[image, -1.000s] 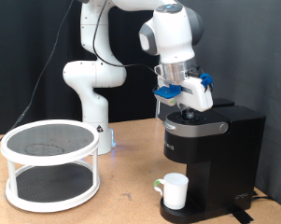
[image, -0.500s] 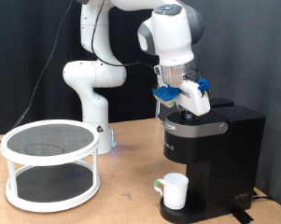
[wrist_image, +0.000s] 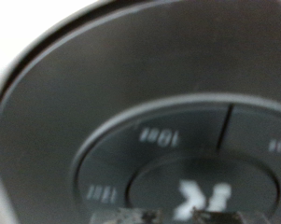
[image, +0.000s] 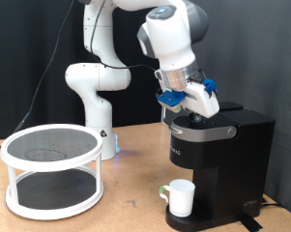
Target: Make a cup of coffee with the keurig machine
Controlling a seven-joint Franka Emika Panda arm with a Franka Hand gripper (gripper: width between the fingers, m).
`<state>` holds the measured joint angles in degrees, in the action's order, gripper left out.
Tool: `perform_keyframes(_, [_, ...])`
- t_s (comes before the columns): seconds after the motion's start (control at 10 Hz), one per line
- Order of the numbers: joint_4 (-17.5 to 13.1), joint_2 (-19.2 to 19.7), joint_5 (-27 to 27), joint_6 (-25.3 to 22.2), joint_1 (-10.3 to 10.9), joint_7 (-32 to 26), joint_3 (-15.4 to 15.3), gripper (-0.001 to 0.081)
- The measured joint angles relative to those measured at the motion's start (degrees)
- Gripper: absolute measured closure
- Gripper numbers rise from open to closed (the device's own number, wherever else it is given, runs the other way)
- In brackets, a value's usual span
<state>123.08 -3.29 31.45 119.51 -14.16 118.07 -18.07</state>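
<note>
The black keurig machine (image: 220, 164) stands at the exterior view's right with its lid down. The white cup (image: 181, 197) sits on its round drip tray under the spout, handle toward the exterior view's left. My gripper (image: 189, 111) is right above the machine's top at its front end, close to or touching the lid. The wrist view is filled, blurred, by the machine's round button panel (wrist_image: 191, 159) with size markings and a K logo; dark fingertips (wrist_image: 140, 217) show at the frame edge. Nothing is seen between the fingers.
A white two-tier round rack (image: 51, 169) with dark mesh shelves stands at the exterior view's left. The robot's white base (image: 92, 92) is behind it. A dark curtain forms the backdrop, and the wooden table (image: 126, 217) lies in front.
The hand has tilted slightly; the gripper stays over the machine's top. The cup and the machine have not moved.
</note>
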Motion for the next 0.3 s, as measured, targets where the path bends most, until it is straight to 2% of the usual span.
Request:
perform_keyframes(0.2, [1.1,-3.4,4.6,-1.4,-0.2,-6.8,1.7,0.0806])
perform_keyframes(0.3, [1.2,-5.0,4.0,-4.1,-0.5,-6.9,2.4,0.0806])
